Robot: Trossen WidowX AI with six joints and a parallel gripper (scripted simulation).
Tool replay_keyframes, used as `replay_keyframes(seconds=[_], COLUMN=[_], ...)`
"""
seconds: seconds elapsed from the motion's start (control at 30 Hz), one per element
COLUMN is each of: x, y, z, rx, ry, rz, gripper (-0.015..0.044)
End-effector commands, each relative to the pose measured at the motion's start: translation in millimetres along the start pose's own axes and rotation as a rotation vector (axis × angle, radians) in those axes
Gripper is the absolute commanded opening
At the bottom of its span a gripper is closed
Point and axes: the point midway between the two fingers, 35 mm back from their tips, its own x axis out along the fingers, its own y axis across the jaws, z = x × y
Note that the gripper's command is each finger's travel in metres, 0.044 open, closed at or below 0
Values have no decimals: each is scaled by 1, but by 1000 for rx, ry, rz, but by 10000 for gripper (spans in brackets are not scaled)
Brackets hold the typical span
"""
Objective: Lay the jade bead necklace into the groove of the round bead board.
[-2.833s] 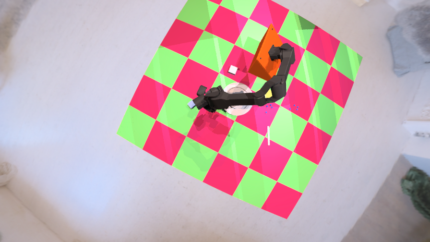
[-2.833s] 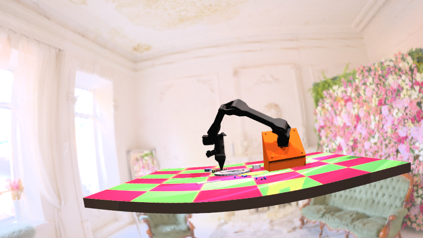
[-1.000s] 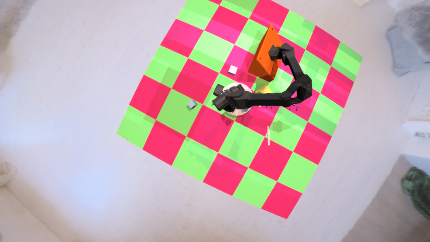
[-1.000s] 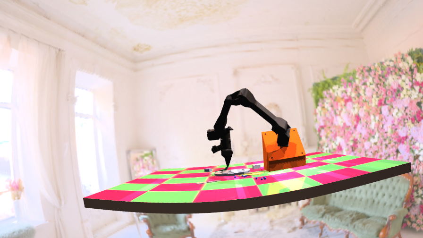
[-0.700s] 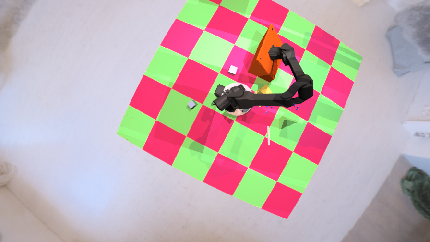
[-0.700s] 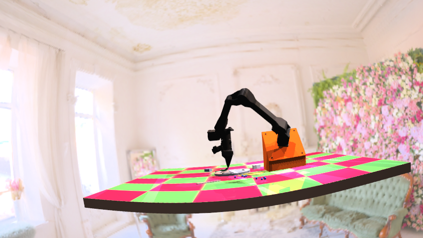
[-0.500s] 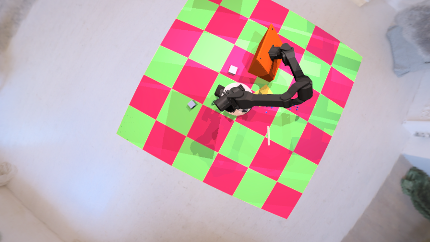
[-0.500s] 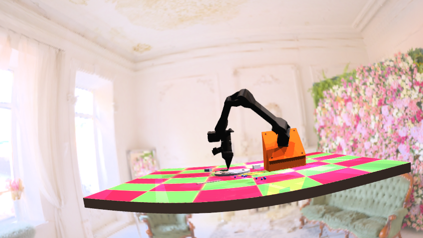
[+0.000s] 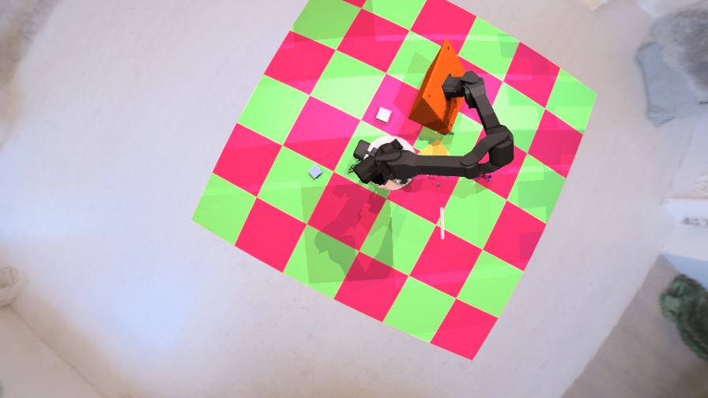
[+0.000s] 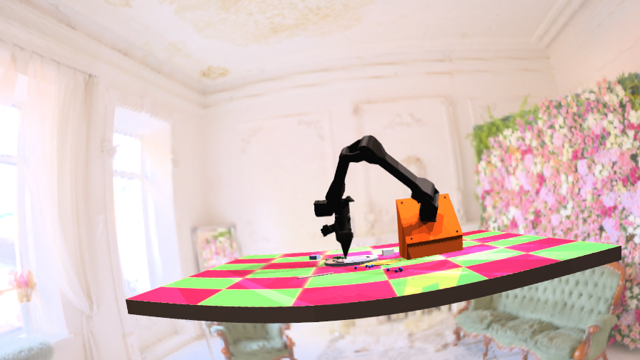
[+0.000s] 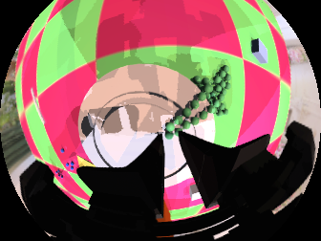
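Note:
The round bead board lies flat below the arm, its ring groove showing in the wrist view. The jade bead necklace is a doubled string of green beads. One end lies over the board near the groove; the rest crosses the board's edge and bunches on the table beside it. My gripper is low over the board, slightly open, with the necklace's near end at the gap between its fingertips. In the top view the arm hides the fingertips and part of the board.
A white block and a blue-grey block stand near the board. A yellow piece, small blue beads and a thin white stick lie beyond it. The arm's orange base stands behind.

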Motion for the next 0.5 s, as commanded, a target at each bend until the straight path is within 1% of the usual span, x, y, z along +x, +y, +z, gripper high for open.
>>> replay_keyframes(seconds=[0.0,0.2,0.33,0.43,0.47], x=[0,0,-10,-17,-8], y=[0,0,0,0,1], z=[0,0,-1,-2,-4], rx=[-1,0,4,7,12], ry=[1,1,4,6,8], rz=[0,0,2,3,8], gripper=[184,341,440,440,440])
